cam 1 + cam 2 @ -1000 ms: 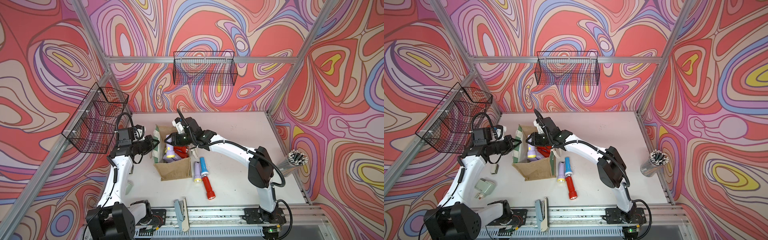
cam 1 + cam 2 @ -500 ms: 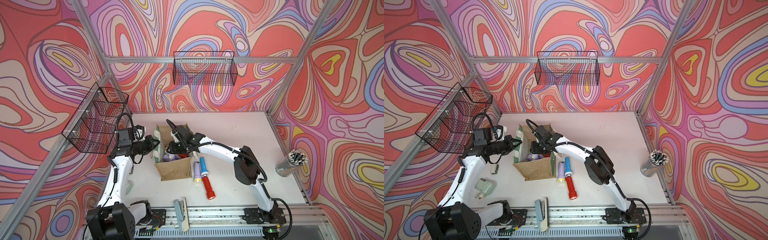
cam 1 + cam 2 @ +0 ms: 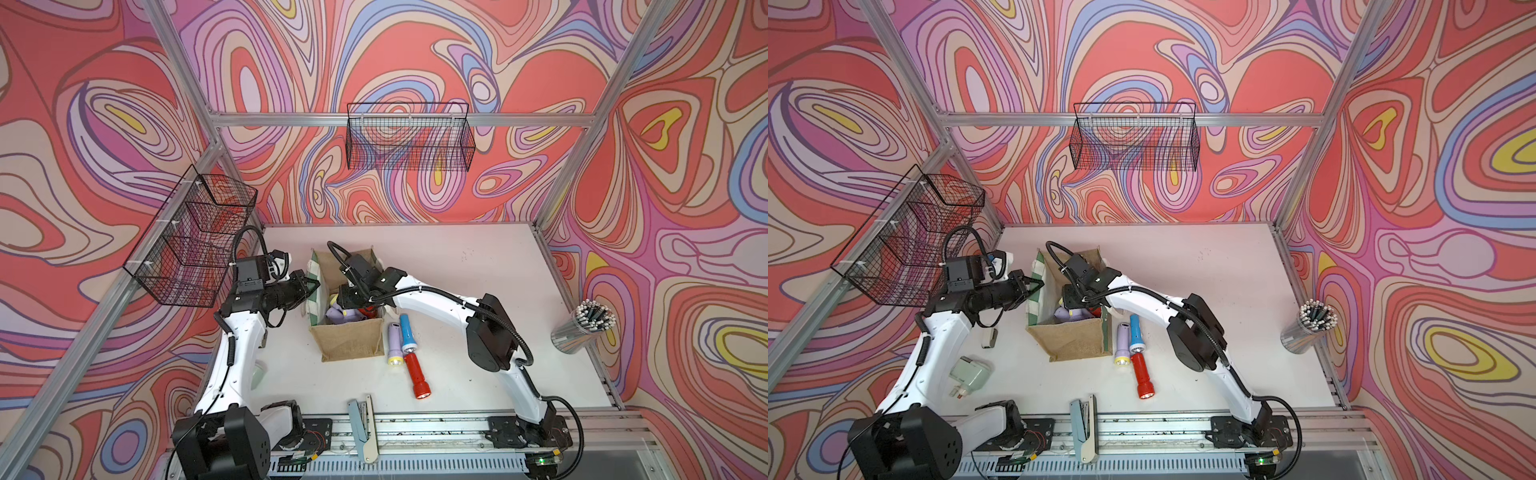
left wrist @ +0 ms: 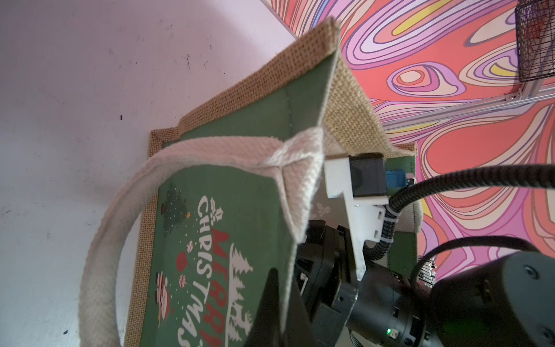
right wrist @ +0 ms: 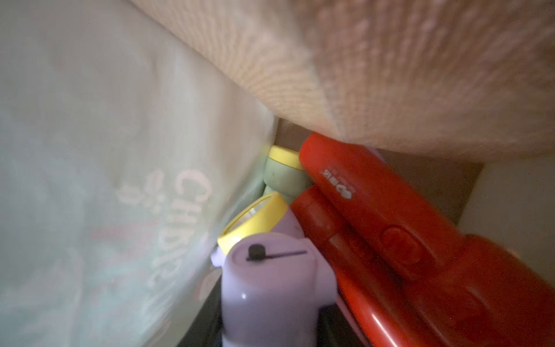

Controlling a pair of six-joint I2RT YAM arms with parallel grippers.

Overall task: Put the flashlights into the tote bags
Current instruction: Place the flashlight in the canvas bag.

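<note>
Down inside the tote bag, right gripper sits lower than before, cannot tell its grip, left gripper pinches the bag's green side, red flashlight and lilac flashlight packed inside, blue flashlight just outside.

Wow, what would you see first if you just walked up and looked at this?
The swirly red, pink and lilac walls all around jump out first. Then comes the tan tote bag mid-table, with the right arm reaching into it. Beside it lie a lilac flashlight, a blue flashlight and a red flashlight.
</note>
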